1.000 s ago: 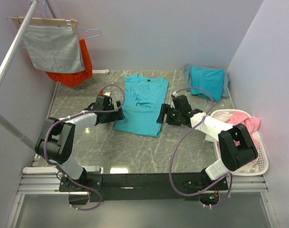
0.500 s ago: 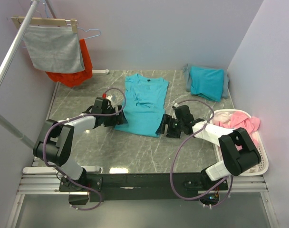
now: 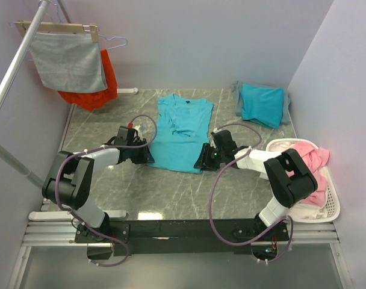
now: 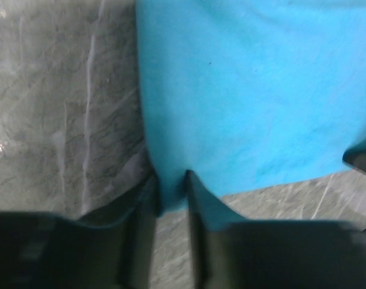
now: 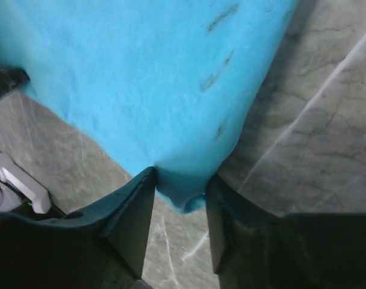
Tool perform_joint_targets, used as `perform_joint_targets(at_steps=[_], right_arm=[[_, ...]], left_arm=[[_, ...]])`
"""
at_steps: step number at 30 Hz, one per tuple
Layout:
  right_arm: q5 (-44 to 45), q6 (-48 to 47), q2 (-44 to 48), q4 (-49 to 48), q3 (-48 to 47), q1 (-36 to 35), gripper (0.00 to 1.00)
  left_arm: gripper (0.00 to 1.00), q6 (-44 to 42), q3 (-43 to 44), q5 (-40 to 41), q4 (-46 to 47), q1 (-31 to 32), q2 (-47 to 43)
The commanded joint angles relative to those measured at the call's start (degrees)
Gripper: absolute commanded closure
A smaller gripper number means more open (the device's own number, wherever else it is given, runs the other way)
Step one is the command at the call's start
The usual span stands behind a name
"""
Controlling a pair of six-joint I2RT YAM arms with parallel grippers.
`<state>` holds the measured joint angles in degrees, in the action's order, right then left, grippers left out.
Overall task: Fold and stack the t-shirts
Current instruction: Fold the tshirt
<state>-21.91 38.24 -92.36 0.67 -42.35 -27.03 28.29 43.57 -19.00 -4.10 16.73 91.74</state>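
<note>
A turquoise t-shirt (image 3: 182,129) lies flat mid-table, collar to the back, its sides folded in. My left gripper (image 3: 148,158) sits at the shirt's near left corner. In the left wrist view the fingers (image 4: 169,192) are drawn in on the hem of the t-shirt (image 4: 249,102). My right gripper (image 3: 199,164) is at the near right corner. In the right wrist view it (image 5: 181,186) pinches the bunched corner of the t-shirt (image 5: 141,78). A second t-shirt (image 3: 262,103) lies folded at the back right.
A white basket (image 3: 332,203) holding pink clothes stands at the right edge. A grey cloth (image 3: 68,60) and an orange-red garment (image 3: 106,84) hang from a rack at the back left. A metal pole (image 3: 14,66) slants along the left side.
Both grippers came down to the shirt's near corners and their jaws narrowed onto the hem. The right one slid left toward the corner.
</note>
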Motion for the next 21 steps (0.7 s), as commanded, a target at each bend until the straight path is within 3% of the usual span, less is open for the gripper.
perform_joint_targets(at_steps=[1,2,4,6,14,15,16,18,19,21], right_arm=[[3.54,-0.88,-2.83,1.61,-3.09,-0.22,0.64],[4.24,-1.41,-2.92,1.97,-3.53,-0.22,0.76],[5.56,-2.37,-2.48,4.24,-4.06,-0.31,0.86],[7.66,-3.43,-1.60,6.00,-4.15,-0.22,0.99],[11.28,-3.96,4.20,11.90,0.59,-0.22,1.00],[11.02,-4.05,5.25,11.73,1.12,-0.22,0.96],[10.75,-4.05,5.78,11.29,1.65,-0.22,0.76],[10.57,-4.22,7.36,11.29,2.79,-0.31,0.65],[11.44,-4.31,7.98,11.90,2.88,-0.13,0.49],[12.59,-4.75,9.82,12.51,2.97,-0.22,0.41]], left_arm=[[0.79,0.44,-1.12,-1.82,-0.74,-0.03,0.54],[0.89,0.62,-1.56,-2.09,-0.56,-0.03,0.45],[0.99,1.58,-2.35,-3.14,-0.30,-0.03,-0.33],[0.99,2.55,-4.28,-4.19,0.84,0.23,-1.91],[0.99,7.65,-9.11,-1.48,0.32,5.94,-7.54],[0.99,8.09,-9.47,-1.30,0.41,6.99,-7.89],[0.99,8.96,-9.82,-1.04,0.84,7.43,-8.16],[0.82,9.58,-10.52,-0.69,1.20,8.05,-8.86],[0.76,9.76,-10.61,-0.25,1.11,8.14,-9.04],[0.66,9.59,-10.61,1.33,0.32,8.14,-10.09]])
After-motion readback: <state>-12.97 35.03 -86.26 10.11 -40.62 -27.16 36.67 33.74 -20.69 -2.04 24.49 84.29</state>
